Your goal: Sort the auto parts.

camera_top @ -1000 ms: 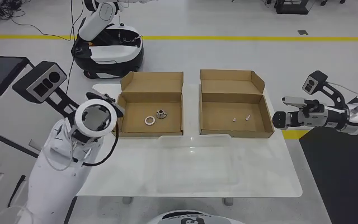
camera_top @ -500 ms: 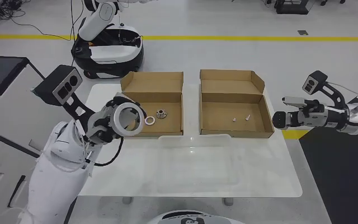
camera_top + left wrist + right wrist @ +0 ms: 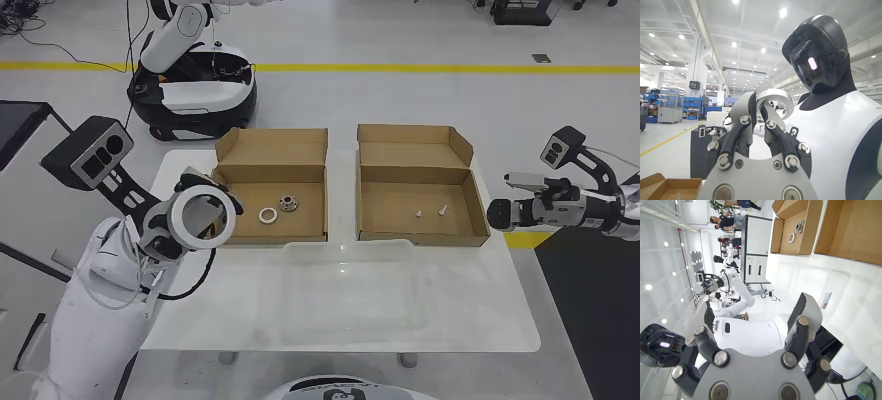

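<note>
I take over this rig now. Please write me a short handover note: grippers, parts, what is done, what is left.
Left gripper: shut on the large silver ring, raised beside the left box.
Right gripper: open, empty, off the table's right side.
Done: small ring and flanged hub in the left box; two small fasteners in the right box.
Left: place the large silver ring, probably in the left box.

A white table (image 3: pixel 500 310) carries two open cardboard boxes side by side along its far half (flaps standing up at the back): the left box (image 3: pixel 300 228) and the right box (image 3: pixel 390 212), slightly apart. Nearer the robot lies a shallow white tray (image 3: pixel 350 295).
</note>
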Controlling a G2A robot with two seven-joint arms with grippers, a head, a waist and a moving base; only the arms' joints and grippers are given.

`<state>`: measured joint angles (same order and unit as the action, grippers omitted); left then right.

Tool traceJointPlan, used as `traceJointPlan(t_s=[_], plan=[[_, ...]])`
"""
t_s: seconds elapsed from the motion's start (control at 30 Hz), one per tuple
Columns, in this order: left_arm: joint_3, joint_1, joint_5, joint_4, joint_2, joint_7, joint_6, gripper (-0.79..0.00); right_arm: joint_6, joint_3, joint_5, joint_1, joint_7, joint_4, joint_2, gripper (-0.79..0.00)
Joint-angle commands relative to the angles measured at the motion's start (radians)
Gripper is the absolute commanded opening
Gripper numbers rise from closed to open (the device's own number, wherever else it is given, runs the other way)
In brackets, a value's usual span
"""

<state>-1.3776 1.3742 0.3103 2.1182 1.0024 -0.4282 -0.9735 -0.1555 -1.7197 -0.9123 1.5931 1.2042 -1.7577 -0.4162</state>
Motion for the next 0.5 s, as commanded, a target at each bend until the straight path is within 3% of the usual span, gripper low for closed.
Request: traceJointPlan(t_s=[0.0, 0.17, 0.23, 0.47], plan=[[0.0, 0.0, 0.0, 0.0, 0.0, 0.0, 0.0, -0.785, 0.0, 0.0, 0.0, 0.0, 0.0, 0.0, 0.0, 0.0], [0.0, 0.0, 0.0, 0.0, 0.0, 0.0, 0.0, -0.785, 0.0, 0.0, 0.0, 0.0, 0.0, 0.0, 0.0, 0.0], [-0.011, -0.002, -0.04, 0.005, 0.001, 0.001, 0.042, -0.785, 0.0, 0.0, 0.0, 0.0, 0.0, 0.0, 0.0, 0.0], [-0.035, 0.015, -0.219, 0.039, -0.002, -0.061, 0.312, -0.785, 0.0, 0.0, 0.0, 0.0, 0.0, 0.0, 0.0, 0.0]])
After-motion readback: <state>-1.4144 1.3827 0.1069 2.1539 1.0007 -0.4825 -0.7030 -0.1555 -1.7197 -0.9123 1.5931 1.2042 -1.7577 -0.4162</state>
